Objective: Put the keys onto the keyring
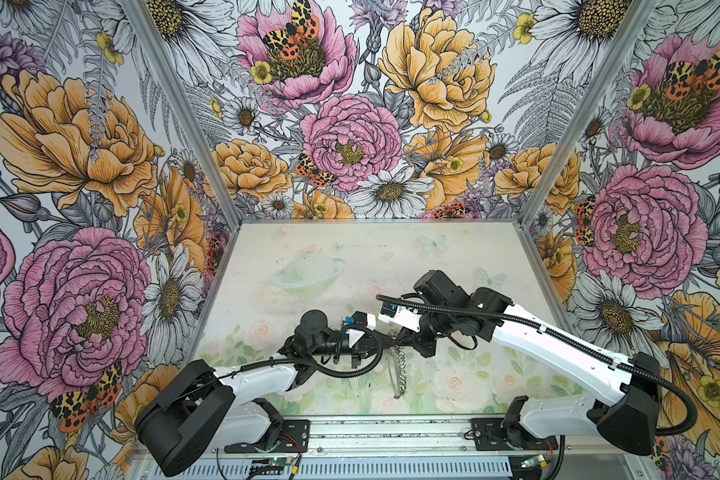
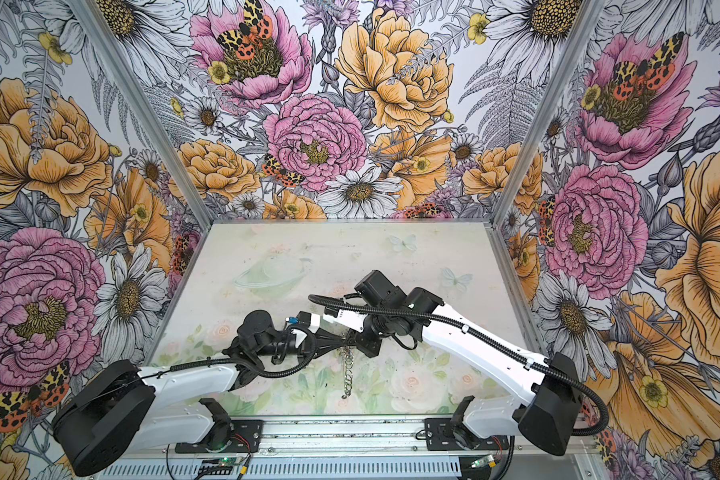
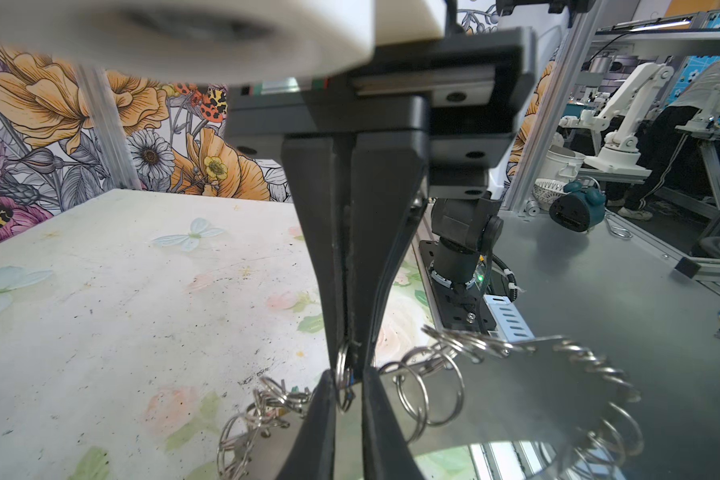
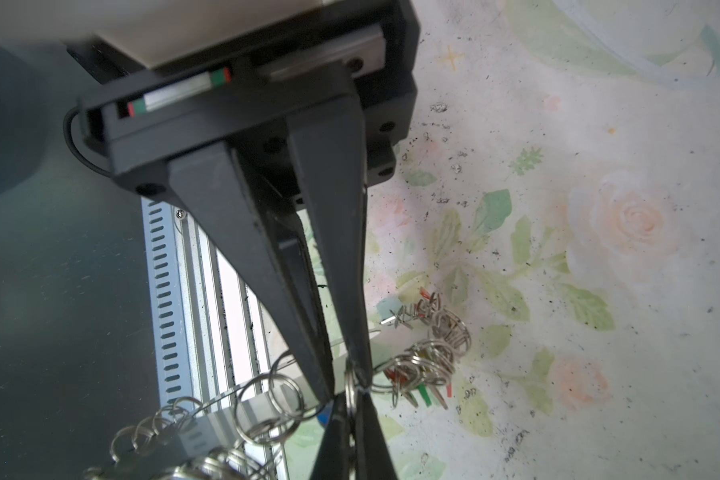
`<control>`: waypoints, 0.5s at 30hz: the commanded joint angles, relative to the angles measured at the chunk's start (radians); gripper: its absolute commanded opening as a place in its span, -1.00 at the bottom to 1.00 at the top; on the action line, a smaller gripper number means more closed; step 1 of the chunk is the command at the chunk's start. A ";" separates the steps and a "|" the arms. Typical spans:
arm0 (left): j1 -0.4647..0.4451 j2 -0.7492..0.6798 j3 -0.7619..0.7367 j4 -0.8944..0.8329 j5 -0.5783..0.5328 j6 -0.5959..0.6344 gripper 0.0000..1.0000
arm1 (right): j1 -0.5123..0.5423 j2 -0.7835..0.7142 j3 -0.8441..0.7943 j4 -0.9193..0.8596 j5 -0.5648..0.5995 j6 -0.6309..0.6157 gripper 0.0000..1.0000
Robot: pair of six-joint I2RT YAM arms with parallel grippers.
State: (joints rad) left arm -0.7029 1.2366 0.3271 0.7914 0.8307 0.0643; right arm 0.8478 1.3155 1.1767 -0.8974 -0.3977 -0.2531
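Note:
Both grippers meet tip to tip above the front middle of the mat. The keyring (image 1: 399, 374) (image 2: 347, 374) hangs edge-on below them; its grey plate (image 3: 537, 386) (image 4: 192, 440) is rimmed with wire loops. My right gripper (image 4: 352, 405) (image 3: 347, 357) (image 1: 396, 338) is shut on a silver ring (image 3: 341, 374). The left gripper (image 3: 347, 388) (image 4: 348, 380) (image 1: 390, 342) has its fingers nearly together around that ring and a sliver of blue tag. A bunch of keys (image 4: 425, 361) with red and green tags hangs in the air at the gripper tips. It is hidden in both top views.
The pale floral mat (image 1: 350, 257) is boxed in by flowered walls on three sides. An aluminium rail (image 1: 391, 432) with both arm bases runs along the front edge. A slotted cable duct (image 4: 163, 291) lies beside it.

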 commanded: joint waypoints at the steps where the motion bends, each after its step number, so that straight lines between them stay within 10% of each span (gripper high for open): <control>1: -0.008 -0.008 0.024 -0.017 -0.003 0.015 -0.87 | 0.009 0.004 0.046 0.033 -0.034 -0.011 -1.00; 15: -0.007 -0.025 -0.006 0.059 -0.065 -0.022 -1.00 | -0.050 -0.075 -0.028 0.057 -0.030 0.030 -0.53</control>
State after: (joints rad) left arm -0.7071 1.2366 0.3283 0.7753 0.7891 0.0517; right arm 0.8185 1.2808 1.1687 -0.8738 -0.4038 -0.2516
